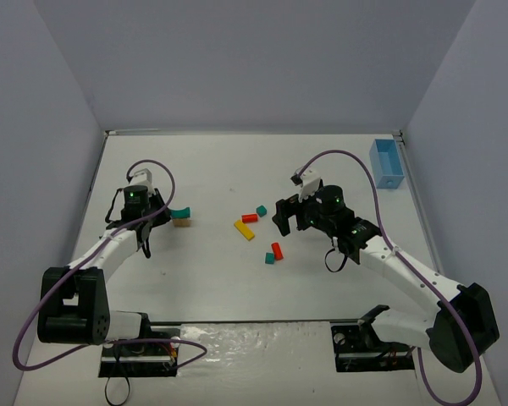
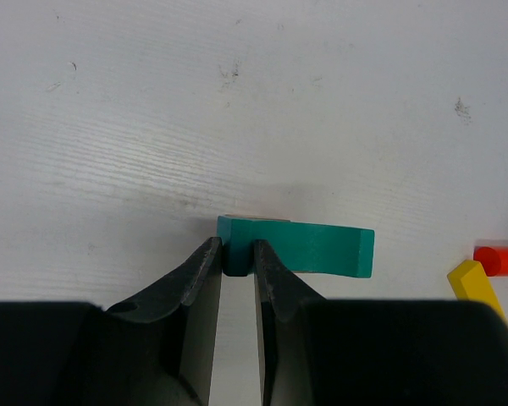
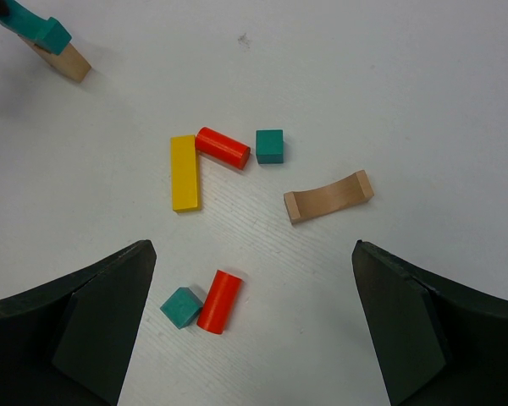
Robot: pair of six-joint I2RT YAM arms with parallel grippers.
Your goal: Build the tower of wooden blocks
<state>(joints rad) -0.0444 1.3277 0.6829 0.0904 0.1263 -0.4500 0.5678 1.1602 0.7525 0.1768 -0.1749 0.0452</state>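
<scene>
A teal arch block [image 2: 313,249] lies on a tan block [image 1: 183,222] at the left of the table. My left gripper [image 2: 237,258] is shut on the arch's left end. In the top view the left gripper [image 1: 163,213] sits just left of that pair. My right gripper [image 3: 254,254] hangs open above loose blocks: a yellow bar [image 3: 184,172], a red cylinder [image 3: 223,147], a teal cube [image 3: 269,146], a tan arch [image 3: 328,196], another teal cube [image 3: 182,306] and another red cylinder [image 3: 219,301]. Nothing is between its fingers.
A light-blue bin [image 1: 387,163] stands at the far right edge. The loose blocks cluster in the table's middle, around the yellow bar [image 1: 245,230]. Grey walls enclose the table on three sides.
</scene>
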